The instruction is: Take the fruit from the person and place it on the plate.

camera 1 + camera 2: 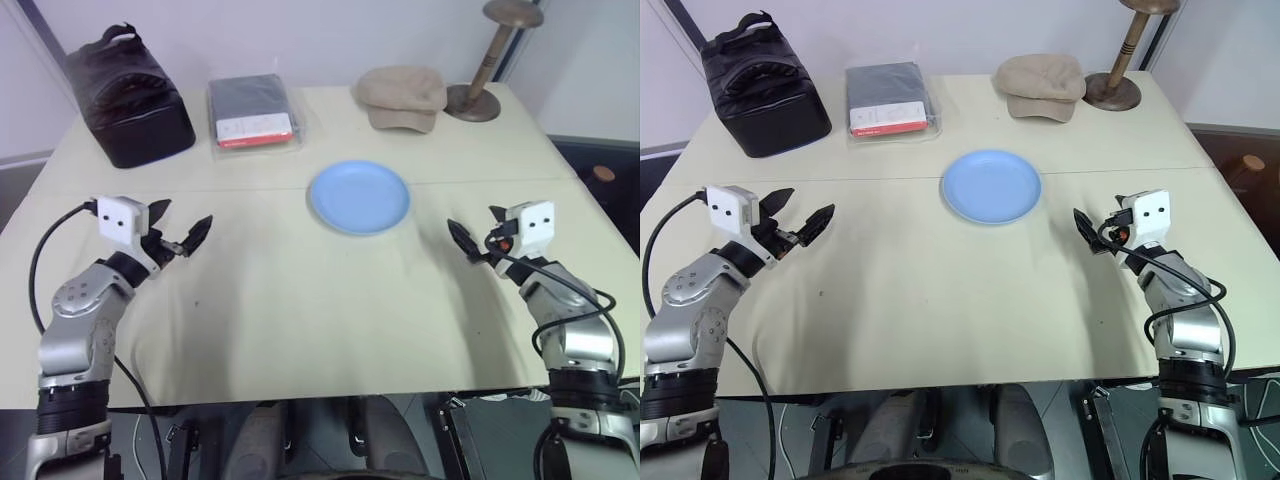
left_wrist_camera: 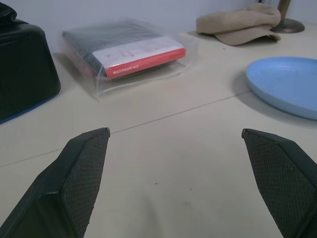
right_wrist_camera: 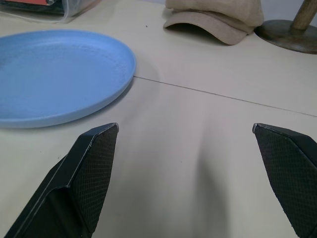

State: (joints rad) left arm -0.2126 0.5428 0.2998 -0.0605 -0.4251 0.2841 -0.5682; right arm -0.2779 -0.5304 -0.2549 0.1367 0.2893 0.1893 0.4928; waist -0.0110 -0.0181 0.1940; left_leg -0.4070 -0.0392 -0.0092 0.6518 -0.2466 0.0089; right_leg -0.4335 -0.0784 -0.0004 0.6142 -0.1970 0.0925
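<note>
The round light-blue shallow plate (image 1: 359, 197) lies empty near the middle of the pale beige bench (image 1: 300, 320), between the 2 arms and slightly beyond them. The left gripper (image 1: 178, 232) hovers above the bench with its 2 black fingers spread and nothing between them; the right gripper (image 1: 1092, 232) is likewise released and empty, its fingers standing wide apart in the right wrist view, with the plate rim just ahead of them. The fruit and the person are not yet at the bench, so the step in hand is judged to be waiting for the handover. To do it well, hold both grippers spread and steady above the bench until the fruit is presented, then bring forward the gripper on the side from which the hand arrives. The fruit is expected to be small, so centre it between the fingers before clenching, and grip only firmly enough to stop it slipping. Clench only once the fruit sits fully between the fingers, and avoid pinching the person's fingers. The carry to the plate is short from either side; lower the fruit over the plate's middle, not its rim, since a stubby rounded object may roll off a shallow dish. Along the far edge lie a black fabric bag (image 1: 128, 95), a clear-wrapped dark packet with a red-and-white label (image 1: 254, 112), a beige cloth cap (image 1: 403, 97) and a wooden stand with a round base (image 1: 474, 100); all are well apart from the plate and should not obstruct placement.
</note>
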